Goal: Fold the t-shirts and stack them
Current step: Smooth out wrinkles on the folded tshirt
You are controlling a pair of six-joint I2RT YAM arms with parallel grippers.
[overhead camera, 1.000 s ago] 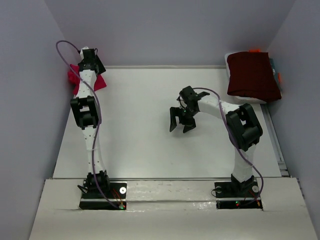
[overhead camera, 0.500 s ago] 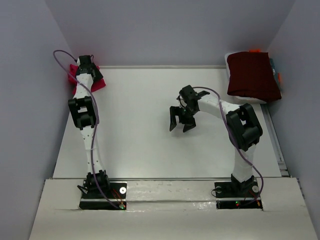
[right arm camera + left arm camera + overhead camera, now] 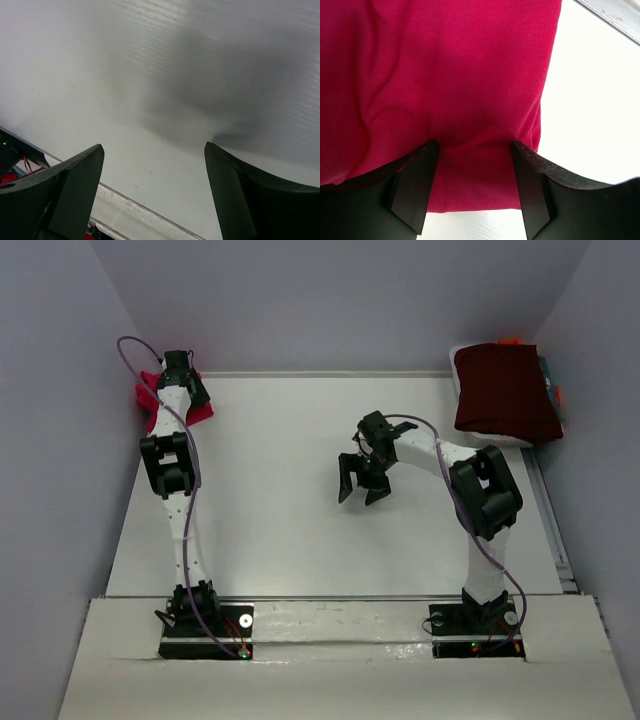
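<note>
Left gripper (image 3: 474,145) has shifted slightly at the far corner, jaws wide astride the crimson t-shirt (image 3: 445,65); my right gripper (image 3: 152,147) hangs open, empty. Closing here, I might catch only one layer and lose it.

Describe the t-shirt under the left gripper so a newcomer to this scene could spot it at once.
Start at the white table and go to its far left corner, against the grey wall. The pink t-shirt lies bunched there beneath the left gripper. It is the only bright crimson-pink cloth; the dark maroon garment sits folded at the far right corner.
</note>
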